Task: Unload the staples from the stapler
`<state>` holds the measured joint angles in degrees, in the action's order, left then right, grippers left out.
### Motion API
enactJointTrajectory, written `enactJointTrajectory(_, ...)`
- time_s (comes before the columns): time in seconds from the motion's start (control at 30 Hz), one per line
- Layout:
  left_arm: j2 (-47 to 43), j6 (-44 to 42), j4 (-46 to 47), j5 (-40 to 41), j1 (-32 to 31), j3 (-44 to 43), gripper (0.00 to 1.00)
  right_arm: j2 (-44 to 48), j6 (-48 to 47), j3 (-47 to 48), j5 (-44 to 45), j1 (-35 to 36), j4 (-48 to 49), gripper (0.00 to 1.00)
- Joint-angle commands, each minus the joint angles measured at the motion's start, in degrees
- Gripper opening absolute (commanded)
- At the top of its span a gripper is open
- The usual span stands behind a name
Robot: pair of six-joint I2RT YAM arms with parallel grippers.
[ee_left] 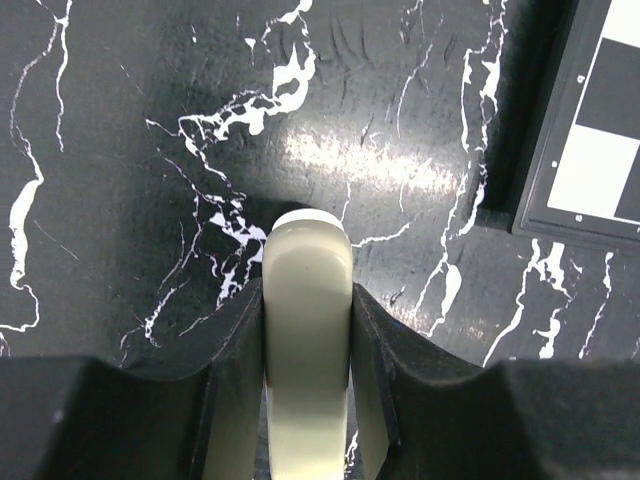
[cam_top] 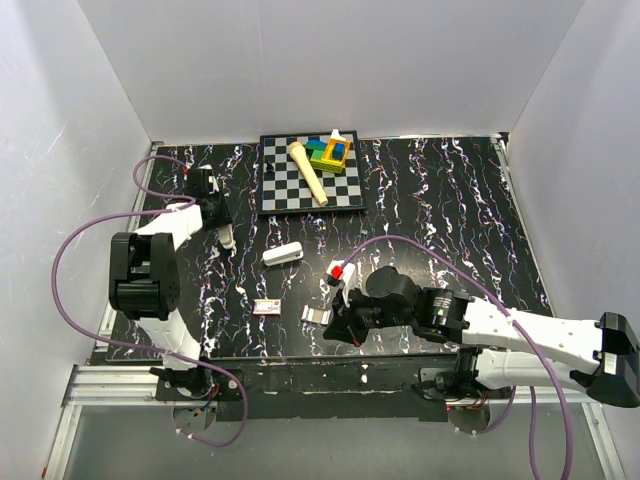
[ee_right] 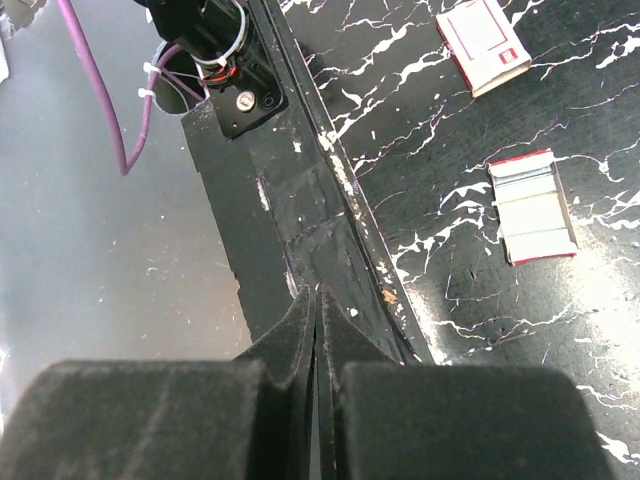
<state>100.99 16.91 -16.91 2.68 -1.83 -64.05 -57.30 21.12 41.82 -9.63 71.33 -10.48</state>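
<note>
My left gripper is shut on a cream stapler, its rounded end sticking out past the fingers just over the table; it also shows at the back left in the top view. A second white stapler lies mid-table. My right gripper is shut with nothing visible between the fingers, and hangs over the table's front edge. Silvery strips of staples lie in an open red-edged tray, left of the right gripper. No loose strip shows elsewhere.
A small closed red-and-white box lies beyond the tray, also in the top view. A red-and-white object sits by my right wrist. A chessboard with a wooden pin and coloured blocks stands at the back. White walls enclose the table.
</note>
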Motion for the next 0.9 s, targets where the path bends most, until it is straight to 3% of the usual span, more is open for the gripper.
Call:
enactJointTrajectory(0.0,0.87,-0.82,0.12,2.77,0.24,-3.8,0.0,-0.09,0.58,0.45,-1.01,-0.05,3.1,0.01)
enactJointTrajectory(0.13,2.02,-0.82,-0.06,3.82,0.16,-3.89,0.07,-0.09,0.67,0.28,-0.74,-0.05,3.19,0.01)
enactJointTrajectory(0.27,2.63,-1.26,-0.06,4.09,0.24,-3.8,0.31,0.26,0.76,0.36,-0.66,-0.05,2.66,0.01)
enactJointTrajectory(0.4,2.55,-1.61,-0.23,4.09,0.24,-3.71,0.42,1.05,0.67,0.28,-0.04,-0.05,1.78,0.03)
enactJointTrajectory(0.43,2.55,-1.96,-0.32,3.74,0.16,-3.71,0.54,1.22,0.59,0.36,0.05,-0.05,1.26,0.04)
enactJointTrajectory(0.67,0.18,-2.58,-1.9,3.13,-0.37,-3.89,0.72,2.63,0.76,0.45,0.4,-0.05,-0.15,0.09)
enactJointTrajectory(0.87,-7.72,-4.68,-5.32,3.65,-3.09,-5.29,0.73,4.47,0.24,1.77,3.12,-0.05,-3.31,0.16)
